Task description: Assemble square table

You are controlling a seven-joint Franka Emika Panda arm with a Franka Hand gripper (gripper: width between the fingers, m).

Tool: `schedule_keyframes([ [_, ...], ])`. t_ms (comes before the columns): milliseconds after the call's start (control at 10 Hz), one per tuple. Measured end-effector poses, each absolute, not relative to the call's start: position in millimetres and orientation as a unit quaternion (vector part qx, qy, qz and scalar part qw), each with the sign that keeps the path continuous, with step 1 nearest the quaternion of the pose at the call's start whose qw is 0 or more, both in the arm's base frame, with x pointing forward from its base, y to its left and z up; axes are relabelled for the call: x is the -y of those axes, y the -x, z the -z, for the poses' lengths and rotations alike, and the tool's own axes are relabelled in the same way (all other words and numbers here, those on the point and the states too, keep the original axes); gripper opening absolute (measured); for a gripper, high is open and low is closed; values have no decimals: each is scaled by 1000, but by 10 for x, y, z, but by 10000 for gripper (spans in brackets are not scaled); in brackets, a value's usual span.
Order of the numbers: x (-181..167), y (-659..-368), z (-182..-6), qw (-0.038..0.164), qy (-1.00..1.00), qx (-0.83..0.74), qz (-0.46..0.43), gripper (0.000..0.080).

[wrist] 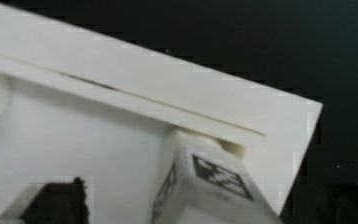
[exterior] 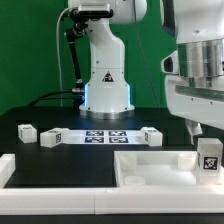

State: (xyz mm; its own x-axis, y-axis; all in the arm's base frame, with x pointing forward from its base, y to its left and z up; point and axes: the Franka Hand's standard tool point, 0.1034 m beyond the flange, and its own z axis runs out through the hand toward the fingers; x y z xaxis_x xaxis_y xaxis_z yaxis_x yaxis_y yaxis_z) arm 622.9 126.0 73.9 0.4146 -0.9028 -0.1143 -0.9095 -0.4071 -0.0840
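Observation:
The white square tabletop [exterior: 160, 172] lies tray-like at the front of the black table, right of centre. A short white tagged leg [exterior: 209, 157] stands upright in its corner at the exterior view's right. My gripper [exterior: 207, 138] hangs straight over that leg. In the wrist view the leg [wrist: 211, 180] stands near the tabletop's [wrist: 87, 110] rimmed corner, between my dark fingers [wrist: 60, 200]. There is a gap on each side of it, so the gripper [wrist: 202, 208] is open and holds nothing. Three more legs [exterior: 25, 131], [exterior: 50, 138], [exterior: 150, 135] lie loose on the table behind.
The marker board [exterior: 105, 136] lies flat at the table's middle, in front of the arm's white base [exterior: 105, 90]. A long white border rail [exterior: 45, 172] runs along the front at the exterior view's left. A green backdrop closes the back.

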Motion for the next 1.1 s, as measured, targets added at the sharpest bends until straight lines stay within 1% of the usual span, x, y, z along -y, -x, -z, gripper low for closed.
schedule_keyframes([
  [100,-1258,-6226,-737,61,868,-493,-19,648],
  [300,-1270,-6235,-745,28,954,-299,9,649],
  [600,-1206,-6287,-718,28,989,-133,55,649],
  [700,-1180,-6293,-707,27,992,-107,65,649],
  [800,-1186,-6283,-700,27,990,-121,62,624],
  [900,-1184,-6283,-698,27,990,-123,62,624],
  [1000,-1187,-6281,-692,30,986,-150,61,494],
  [1100,-1192,-6278,-687,33,979,-194,59,494],
])
